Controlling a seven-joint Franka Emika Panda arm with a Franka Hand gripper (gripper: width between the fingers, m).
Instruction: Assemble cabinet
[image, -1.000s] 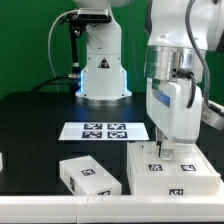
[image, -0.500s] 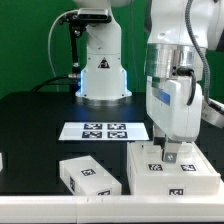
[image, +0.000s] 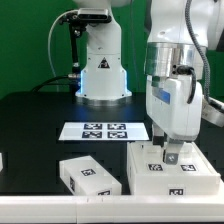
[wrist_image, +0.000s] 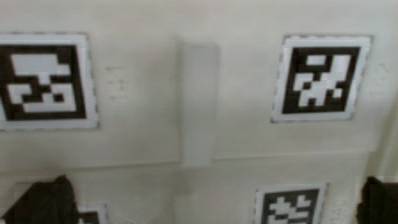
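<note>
The cabinet is a large white box with black-and-white tags, standing at the front on the exterior view's right. My gripper hangs straight down over its top, fingertips at or just above the surface. In the wrist view the cabinet's white top fills the frame, with a raised ridge and several tags. The gripper is open, and its dark fingertips stand wide apart at both edges with nothing between them but the cabinet's face.
A smaller white tagged block lies to the exterior view's left of the cabinet. The marker board lies behind them on the black table. Another white part shows at the far left edge. The arm's base stands at the back.
My gripper has opened wide. Nothing else has moved.
</note>
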